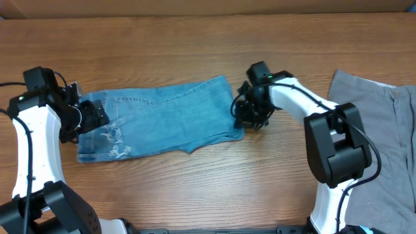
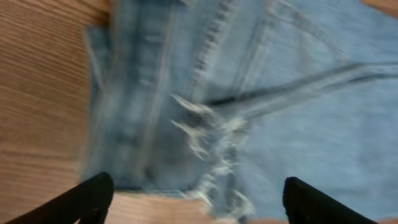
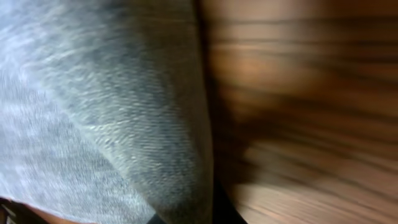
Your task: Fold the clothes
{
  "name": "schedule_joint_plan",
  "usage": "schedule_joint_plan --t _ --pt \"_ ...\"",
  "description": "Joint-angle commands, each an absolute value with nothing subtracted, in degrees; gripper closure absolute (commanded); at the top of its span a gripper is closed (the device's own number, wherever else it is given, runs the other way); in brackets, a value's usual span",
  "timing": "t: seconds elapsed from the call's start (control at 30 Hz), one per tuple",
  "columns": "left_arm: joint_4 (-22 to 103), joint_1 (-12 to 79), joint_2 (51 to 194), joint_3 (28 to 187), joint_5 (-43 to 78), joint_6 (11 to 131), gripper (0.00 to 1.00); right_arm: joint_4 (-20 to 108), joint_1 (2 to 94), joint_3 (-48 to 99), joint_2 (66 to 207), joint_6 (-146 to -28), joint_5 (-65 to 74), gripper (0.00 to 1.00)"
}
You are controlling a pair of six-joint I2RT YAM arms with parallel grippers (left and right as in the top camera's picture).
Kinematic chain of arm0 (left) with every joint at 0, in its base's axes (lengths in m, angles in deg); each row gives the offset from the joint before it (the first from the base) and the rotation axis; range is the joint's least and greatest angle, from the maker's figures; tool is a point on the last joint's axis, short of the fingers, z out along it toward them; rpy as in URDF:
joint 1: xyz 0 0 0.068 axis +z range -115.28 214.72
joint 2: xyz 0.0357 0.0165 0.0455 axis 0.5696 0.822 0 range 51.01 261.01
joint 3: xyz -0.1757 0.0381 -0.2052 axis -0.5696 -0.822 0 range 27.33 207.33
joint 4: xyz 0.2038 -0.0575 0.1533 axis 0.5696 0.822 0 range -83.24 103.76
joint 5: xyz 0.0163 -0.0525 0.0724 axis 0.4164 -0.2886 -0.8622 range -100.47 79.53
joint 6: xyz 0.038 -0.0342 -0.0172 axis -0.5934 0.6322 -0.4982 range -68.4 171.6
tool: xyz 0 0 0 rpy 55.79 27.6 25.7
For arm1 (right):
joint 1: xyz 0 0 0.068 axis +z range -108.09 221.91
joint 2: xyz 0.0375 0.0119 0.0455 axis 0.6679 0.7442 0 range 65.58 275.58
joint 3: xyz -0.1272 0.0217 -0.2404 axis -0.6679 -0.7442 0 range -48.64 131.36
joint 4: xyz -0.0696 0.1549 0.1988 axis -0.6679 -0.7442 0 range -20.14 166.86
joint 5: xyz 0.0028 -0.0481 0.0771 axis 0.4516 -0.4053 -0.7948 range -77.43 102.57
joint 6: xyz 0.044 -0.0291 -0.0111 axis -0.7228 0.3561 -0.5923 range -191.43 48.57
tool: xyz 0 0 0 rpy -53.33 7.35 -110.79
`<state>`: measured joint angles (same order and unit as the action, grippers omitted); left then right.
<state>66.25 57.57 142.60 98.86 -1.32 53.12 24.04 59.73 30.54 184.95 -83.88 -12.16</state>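
Sitting folded, the light-blue denim jeans (image 1: 169, 117) are left of centre on the brown wooden table (image 1: 195, 188). Their frayed hems are under the left gripper (image 2: 200, 202), fingers (image 2: 93, 199) spread wide, holding nothing. At the other end, the right gripper (image 1: 249, 118) is too blurry to tell its grip. Far right lie the plain grey trousers (image 1: 380, 123).

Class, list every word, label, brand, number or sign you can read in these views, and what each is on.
None can be read.
The light-blue jeans show only stitching and frayed threads.
The grey trousers, the wooden table and the white robot arms show no lettering.
Both wrist views are too blurred for any small print.
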Motion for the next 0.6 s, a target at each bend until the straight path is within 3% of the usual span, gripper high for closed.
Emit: schedule_joint_plan --t 0.0,0.1,0.2,0.27,0.57 --pt "63.7 57.7 144.3 94.5 -2.7 54.4 0.06 23.6 58.8 31.3 184.3 -84.5 -7.5 0.96" --pt "62.0 58.0 146.8 92.3 -3.7 54.4 0.06 23.5 58.8 31.3 184.3 -84.5 -7.4 0.84" --pt "61.7 59.6 150.8 91.9 -5.1 54.7 0.07 23.1 58.7 31.3 184.3 -84.5 -7.4 0.58" --pt "60.6 61.5 152.6 91.9 -5.1 56.2 0.08 22.7 58.7 31.3 184.3 -84.5 -7.4 0.52" --pt "56.5 65.6 157.6 91.4 -1.6 55.8 0.05 22.3 58.7 31.3 184.3 -84.5 -7.4 0.50"
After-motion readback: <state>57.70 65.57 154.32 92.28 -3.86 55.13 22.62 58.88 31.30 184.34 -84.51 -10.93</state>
